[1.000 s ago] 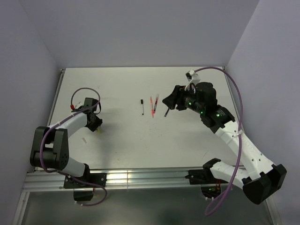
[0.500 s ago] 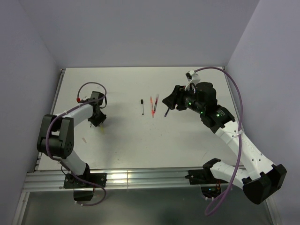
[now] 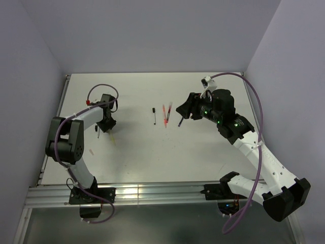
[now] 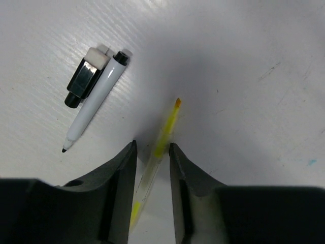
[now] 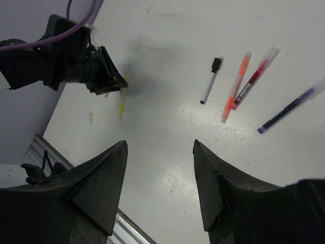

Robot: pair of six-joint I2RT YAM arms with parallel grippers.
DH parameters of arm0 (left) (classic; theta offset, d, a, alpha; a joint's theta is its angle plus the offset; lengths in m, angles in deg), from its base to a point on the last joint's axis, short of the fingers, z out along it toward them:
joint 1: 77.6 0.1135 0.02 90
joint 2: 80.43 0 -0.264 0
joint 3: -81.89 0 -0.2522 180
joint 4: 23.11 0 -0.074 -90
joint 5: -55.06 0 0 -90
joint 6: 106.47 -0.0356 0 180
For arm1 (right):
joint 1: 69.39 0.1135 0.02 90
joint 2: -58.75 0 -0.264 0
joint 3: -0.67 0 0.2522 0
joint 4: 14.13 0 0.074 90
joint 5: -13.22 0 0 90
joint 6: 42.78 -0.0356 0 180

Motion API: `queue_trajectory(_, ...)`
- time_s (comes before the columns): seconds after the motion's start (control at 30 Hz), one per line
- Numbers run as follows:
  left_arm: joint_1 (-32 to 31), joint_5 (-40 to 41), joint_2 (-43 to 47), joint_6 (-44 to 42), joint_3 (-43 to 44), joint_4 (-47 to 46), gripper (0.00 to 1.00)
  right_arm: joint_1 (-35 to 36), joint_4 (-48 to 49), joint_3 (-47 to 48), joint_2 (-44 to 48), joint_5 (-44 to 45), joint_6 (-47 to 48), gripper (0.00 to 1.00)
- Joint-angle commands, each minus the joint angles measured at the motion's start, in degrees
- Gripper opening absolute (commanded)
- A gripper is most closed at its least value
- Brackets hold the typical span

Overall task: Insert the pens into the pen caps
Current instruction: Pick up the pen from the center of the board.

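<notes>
The left end effector [image 4: 153, 146] stands half open astride the yellow pen [image 4: 167, 127], jaws clear of its barrel, gripping nothing. The pen lies on the bench [image 4: 254, 61], with a white-black pen [image 4: 96, 104] and black cap [image 4: 81, 84] near it. The right end effector [image 5: 160, 143], well right of the yellow pen, gapes empty. Closing off-centre could roll the slim barrel aside; whether the tips touch the bench is unclear.

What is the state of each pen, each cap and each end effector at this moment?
Left end effector, open, fingers either side of the yellow pen.
Right end effector, open, empty.
Yellow pen, flat on the table, tip bare.
White pen, flat, tip bare.
Black cap, off, beside the white pen.
Middle white pen, flat, black piece on one end.
Orange pen, flat.
Red pen, flat.
Purple pen, flat.
</notes>
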Motion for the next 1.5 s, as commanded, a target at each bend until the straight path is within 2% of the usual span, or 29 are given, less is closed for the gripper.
queue_trajectory(0.0,0.02,-0.45,-3.90,-1.08,0.00,-1.33,0.36,-0.35,0.45,0.28,1.11,0.35,0.43,0.62)
queue_trajectory(0.2,0.02,-2.47,-5.49,-2.31,0.36,-2.12,0.19,-0.35,0.10,0.46,0.93,0.35,0.43,0.62)
queue_trajectory(0.3,-0.07,-4.14,-5.75,-2.57,-0.08,-2.73,0.01,-0.27,0.02,0.55,0.84,0.27,0.52,0.62)
queue_trajectory(0.5,-1.65,-10.03,-0.05,-3.36,0.17,-4.93,0.00,-0.35,1.94,0.20,-0.12,-4.99,0.69,0.63)
queue_trajectory(0.63,-5.59,-11.97,6.36,-3.36,2.90,-5.29,0.00,-0.27,4.32,0.02,-2.05,-14.73,0.52,0.63)
queue_trajectory(0.83,-12.36,-12.49,15.86,-1.52,7.64,-6.60,0.00,0.17,9.24,-0.86,-4.51,-22.14,-2.03,0.63)
queue_trajectory(1.1,-20.27,-13.72,20.09,-0.29,12.92,-9.77,0.00,2.72,17.06,-1.21,-12.15,-20.05,-3.61,0.63)
queue_trajectory(1.47,-25.21,-13.46,21.05,0.33,14.50,-12.14,0.00,4.74,19.79,1.42,-18.67,-16.79,-4.41,0.63)
